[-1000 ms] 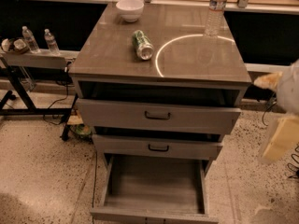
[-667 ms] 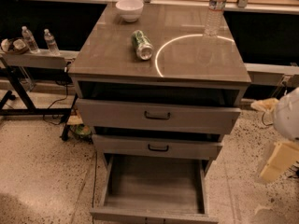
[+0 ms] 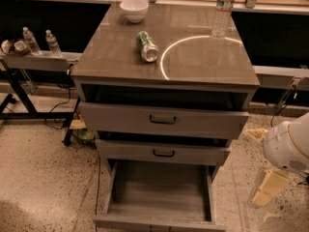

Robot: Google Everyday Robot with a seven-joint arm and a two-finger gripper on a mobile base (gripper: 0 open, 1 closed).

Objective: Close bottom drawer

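Observation:
The bottom drawer (image 3: 159, 190) of the grey wood-grain cabinet (image 3: 164, 57) is pulled far out. Its deep plain grey box is empty and its front runs along the lower edge of the view. The middle drawer (image 3: 163, 152) and the top drawer (image 3: 163, 120) above it stand partly open, each with a dark bar handle. My gripper (image 3: 268, 193), a cream part below the arm's white rounded joint (image 3: 288, 149), hangs at the lower right. It is to the right of the bottom drawer and apart from it.
On the cabinet top lie a green can (image 3: 147, 46) on its side, a white bowl (image 3: 134, 9) and a clear water bottle (image 3: 224, 7). A side table (image 3: 34, 61) with two small bottles stands at the left. Cables lie on the speckled floor (image 3: 43, 178).
My arm and gripper have moved downward on the right side of the cabinet. The drawers have not moved.

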